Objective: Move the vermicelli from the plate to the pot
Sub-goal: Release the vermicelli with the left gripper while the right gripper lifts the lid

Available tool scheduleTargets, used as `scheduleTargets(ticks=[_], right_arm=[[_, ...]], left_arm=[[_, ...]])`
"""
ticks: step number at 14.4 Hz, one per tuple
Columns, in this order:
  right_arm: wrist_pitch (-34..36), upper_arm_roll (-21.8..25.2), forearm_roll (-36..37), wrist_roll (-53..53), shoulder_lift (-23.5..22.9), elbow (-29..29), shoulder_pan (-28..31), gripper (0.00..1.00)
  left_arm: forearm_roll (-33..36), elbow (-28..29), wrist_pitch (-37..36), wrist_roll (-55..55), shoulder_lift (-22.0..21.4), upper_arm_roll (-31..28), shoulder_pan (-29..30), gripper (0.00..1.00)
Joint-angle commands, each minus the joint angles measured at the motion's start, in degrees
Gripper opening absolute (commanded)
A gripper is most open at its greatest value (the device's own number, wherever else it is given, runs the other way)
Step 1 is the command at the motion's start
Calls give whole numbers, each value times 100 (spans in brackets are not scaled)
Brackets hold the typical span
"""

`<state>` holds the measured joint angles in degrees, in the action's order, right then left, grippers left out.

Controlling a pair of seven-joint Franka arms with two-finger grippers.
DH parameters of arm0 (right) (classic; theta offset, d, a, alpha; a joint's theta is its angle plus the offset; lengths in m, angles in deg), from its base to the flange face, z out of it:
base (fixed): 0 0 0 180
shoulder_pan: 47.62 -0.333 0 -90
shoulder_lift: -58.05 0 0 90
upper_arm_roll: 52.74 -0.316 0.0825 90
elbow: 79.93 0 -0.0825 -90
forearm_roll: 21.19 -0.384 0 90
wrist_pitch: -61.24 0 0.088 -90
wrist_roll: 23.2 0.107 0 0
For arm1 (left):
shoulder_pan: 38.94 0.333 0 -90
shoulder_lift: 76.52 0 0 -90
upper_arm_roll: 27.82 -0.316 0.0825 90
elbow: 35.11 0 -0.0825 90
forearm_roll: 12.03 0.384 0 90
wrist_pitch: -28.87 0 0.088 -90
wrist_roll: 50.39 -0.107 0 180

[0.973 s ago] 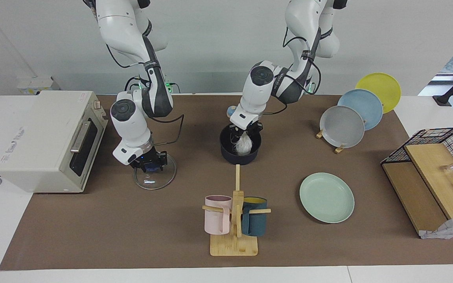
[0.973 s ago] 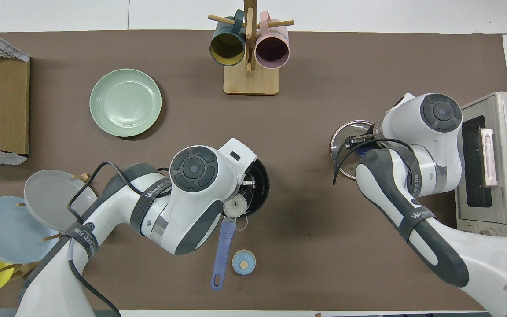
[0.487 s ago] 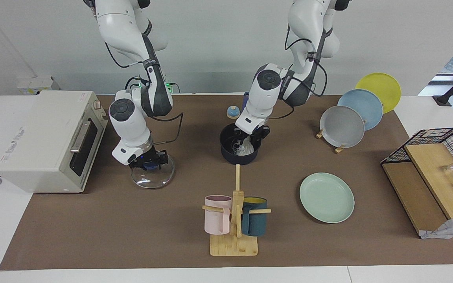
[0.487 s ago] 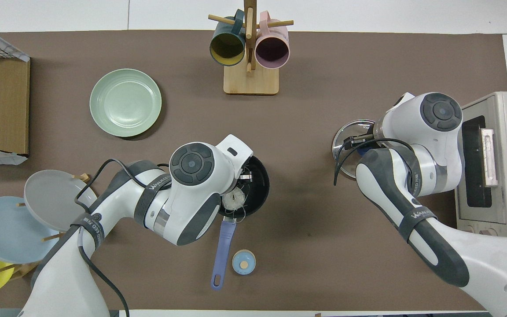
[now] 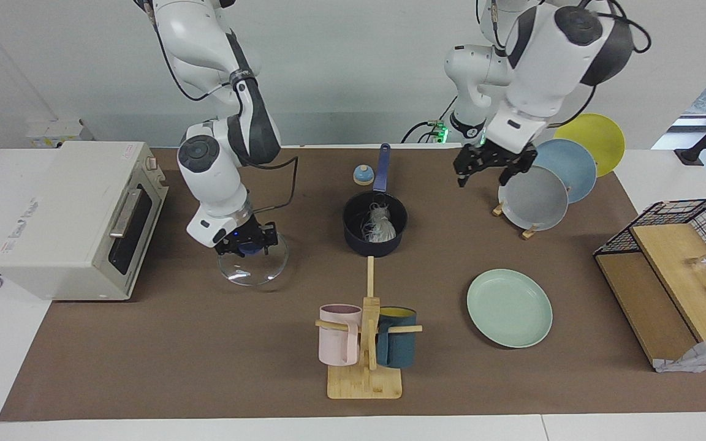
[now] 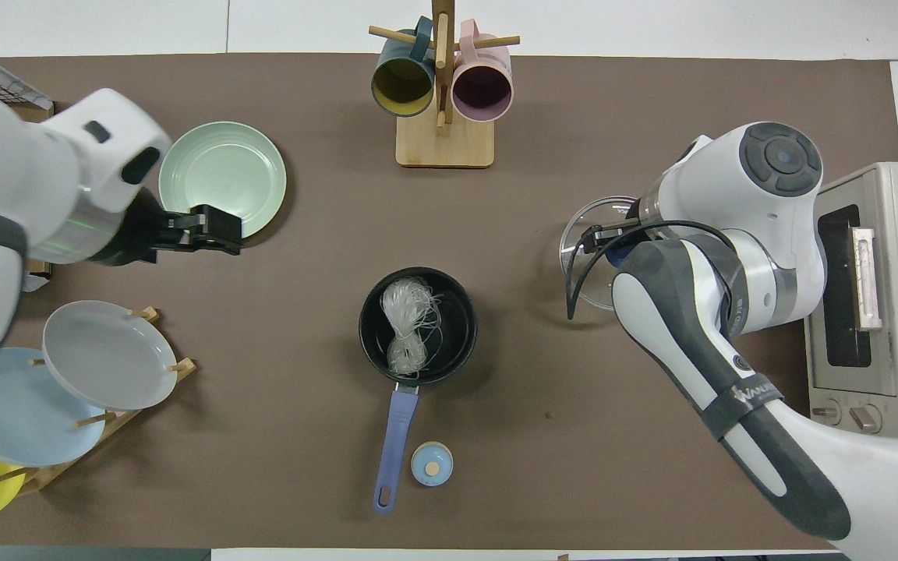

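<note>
The vermicelli [image 5: 379,225] lies inside the pot [image 5: 353,236]. The left gripper [image 5: 493,172] hangs raised, fingers spread and empty, apparently over bare mat beside the plate [image 5: 509,308]. The right gripper [image 5: 245,240] is clamped on the glass lid [image 5: 252,268] knob.

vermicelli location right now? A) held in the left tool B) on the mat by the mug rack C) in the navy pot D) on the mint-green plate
C: the vermicelli lies as a whitish tangle inside the pot; the plate is bare and the left tool is open with nothing in it.
</note>
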<state>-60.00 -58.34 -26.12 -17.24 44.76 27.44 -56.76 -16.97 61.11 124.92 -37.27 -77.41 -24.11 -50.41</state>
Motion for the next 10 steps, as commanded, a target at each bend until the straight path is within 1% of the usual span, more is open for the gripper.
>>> scheduleTargets(ticks=[1,5,8,10], right_arm=[[346,-134,-123,868,2,-417,-420,59],[416,-126,-52,2661,2,-637,-1492,59],[277,-135,-52,3541,-15,-682,-1950,59],[136,-134,-52,3833,-15,-585,-2188,59]], left_arm=[[275,37,-261,-1019,-183,60,609,100],[327,-23,-498,-1013,-176,51,681,100],[468,-462,-762,-1004,8,51,663,100],[460,-525,-771,-1013,62,-80,584,100]])
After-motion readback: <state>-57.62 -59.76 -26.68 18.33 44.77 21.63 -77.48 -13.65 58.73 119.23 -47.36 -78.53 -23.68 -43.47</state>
